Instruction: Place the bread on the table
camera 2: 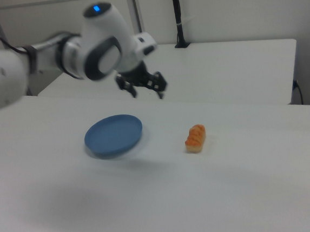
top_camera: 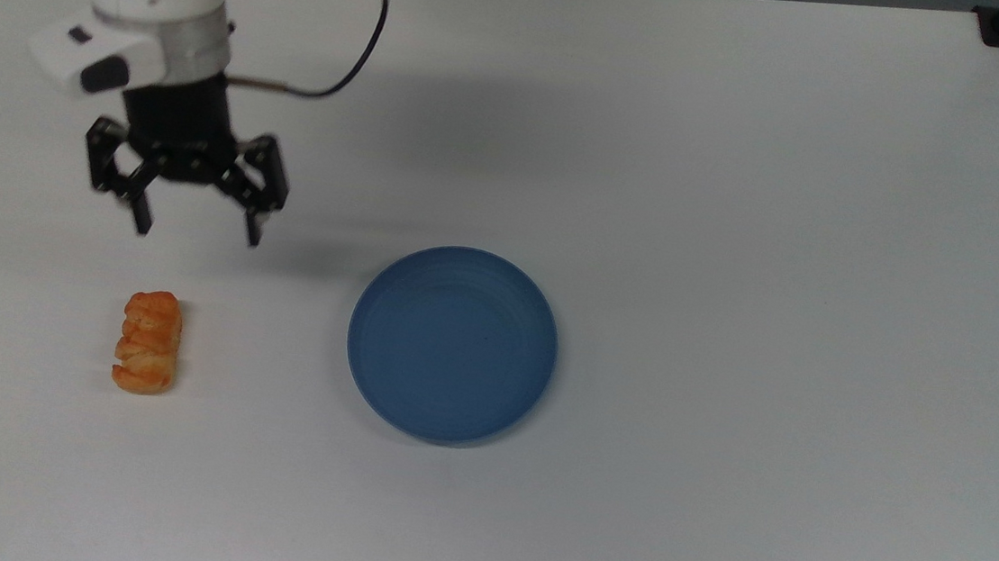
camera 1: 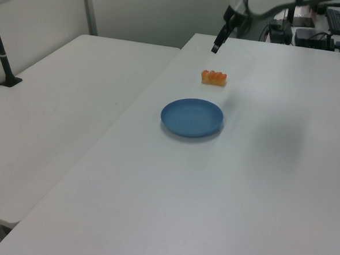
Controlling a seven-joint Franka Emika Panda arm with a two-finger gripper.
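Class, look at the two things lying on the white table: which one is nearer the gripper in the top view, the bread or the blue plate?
The bread: it lies almost straight below the open gripper; the blue plate sits farther off toward the top view's right.

Matte smooth white table (top_camera: 741, 202), lumpy glazed bread (top_camera: 149, 341), matte blue plate (top_camera: 452, 343)
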